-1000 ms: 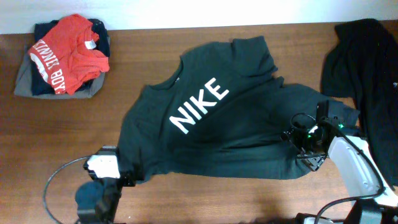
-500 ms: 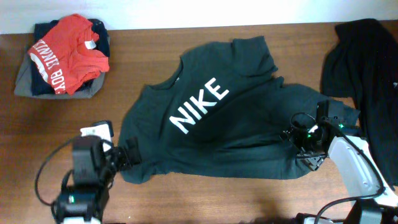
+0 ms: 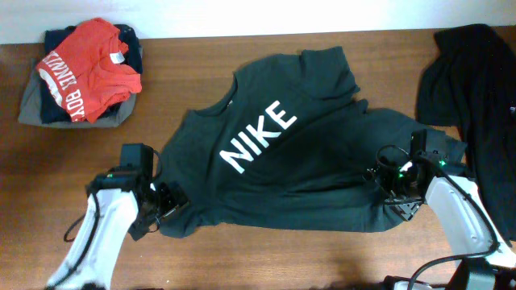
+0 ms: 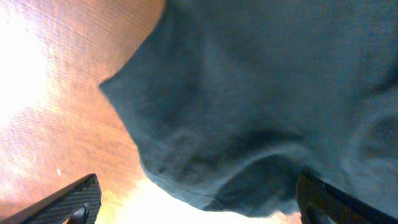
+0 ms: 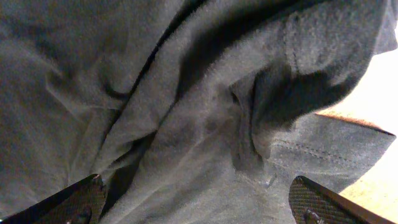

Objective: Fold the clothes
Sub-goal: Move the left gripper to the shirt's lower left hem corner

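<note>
Left gripper [image 3: 165, 208] and right gripper [image 3: 393, 187] both wide open at opposite ends of the T-shirt [image 3: 274, 161], nothing held. I'd bite deep before lifting.

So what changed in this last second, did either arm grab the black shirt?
No grab. The left arm swung round, wrist moving away from the table's front edge; the left hand stayed open by the black T-shirt's lower-left corner. The right hand, shirt and red tee pile stayed put.
</note>
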Tool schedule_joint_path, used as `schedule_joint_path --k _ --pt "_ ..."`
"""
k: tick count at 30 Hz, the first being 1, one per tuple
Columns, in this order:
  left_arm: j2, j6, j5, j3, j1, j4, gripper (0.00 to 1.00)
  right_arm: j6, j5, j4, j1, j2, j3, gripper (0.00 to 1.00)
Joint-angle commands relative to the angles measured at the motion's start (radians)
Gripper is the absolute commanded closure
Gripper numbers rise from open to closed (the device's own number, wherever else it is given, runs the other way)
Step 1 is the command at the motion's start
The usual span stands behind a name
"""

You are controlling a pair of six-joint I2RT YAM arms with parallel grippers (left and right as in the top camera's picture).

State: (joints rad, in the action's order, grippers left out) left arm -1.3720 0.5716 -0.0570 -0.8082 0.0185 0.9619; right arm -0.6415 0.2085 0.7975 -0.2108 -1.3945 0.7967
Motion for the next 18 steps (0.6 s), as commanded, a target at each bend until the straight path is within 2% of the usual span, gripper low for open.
schedule_joint_path --k 1,7,13,18 --pt "-0.077 0.113 -0.022 -0.01 0.023 0.002 0.01 0.01 0.002 0.006 -0.006 -0.002 0.021 0.02" --pt "-0.156 0.126 -0.022 -0.001 0.03 -0.019 0.01 0.009 0.002 0.006 -0.006 -0.002 0.021 0.02" --pt "-0.167 0.267 -0.019 0.026 0.03 -0.029 0.01 0.01 0.002 0.007 -0.006 -0.002 0.021 0.02" --pt "-0.167 0.266 0.011 0.053 0.03 -0.061 0.01 0.009 0.001 0.003 -0.006 -0.002 0.021 0.02"
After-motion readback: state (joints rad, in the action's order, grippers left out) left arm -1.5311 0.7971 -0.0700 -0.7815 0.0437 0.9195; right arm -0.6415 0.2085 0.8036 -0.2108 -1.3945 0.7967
